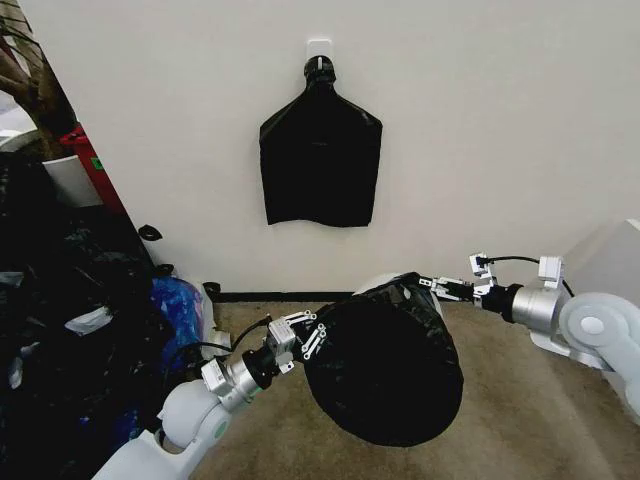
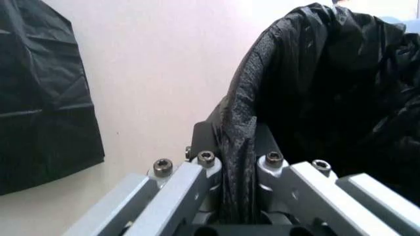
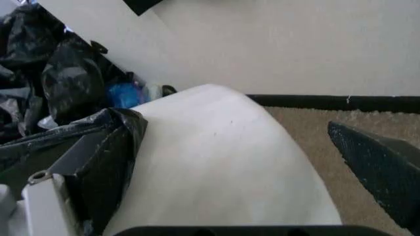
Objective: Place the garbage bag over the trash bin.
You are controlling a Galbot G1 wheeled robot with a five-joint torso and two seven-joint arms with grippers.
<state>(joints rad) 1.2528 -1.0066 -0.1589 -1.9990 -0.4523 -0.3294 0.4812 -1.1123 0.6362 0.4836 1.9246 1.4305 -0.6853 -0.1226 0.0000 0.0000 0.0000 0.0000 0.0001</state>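
The black garbage bag (image 1: 385,370) billows over the trash bin (image 1: 372,284), of which a white strip of rim peeks out at the back. My left gripper (image 1: 312,335) is at the bag's left edge; in the left wrist view the gripper (image 2: 237,164) is shut on a pinched fold of the garbage bag (image 2: 328,88). My right gripper (image 1: 440,287) reaches the bag's upper right rim. In the right wrist view the gripper (image 3: 236,172) stands open astride the smooth white bin (image 3: 217,167), with the bag's edge (image 3: 111,142) draped over one finger (image 3: 92,162).
A flat black bundle (image 1: 320,160) hangs from a wall hook above the bin. A heap of dark bags (image 1: 60,330) and a blue bag (image 1: 178,305) fills the left side. Brown carpet (image 1: 520,400) lies open at the right, beside a pale box (image 1: 610,255).
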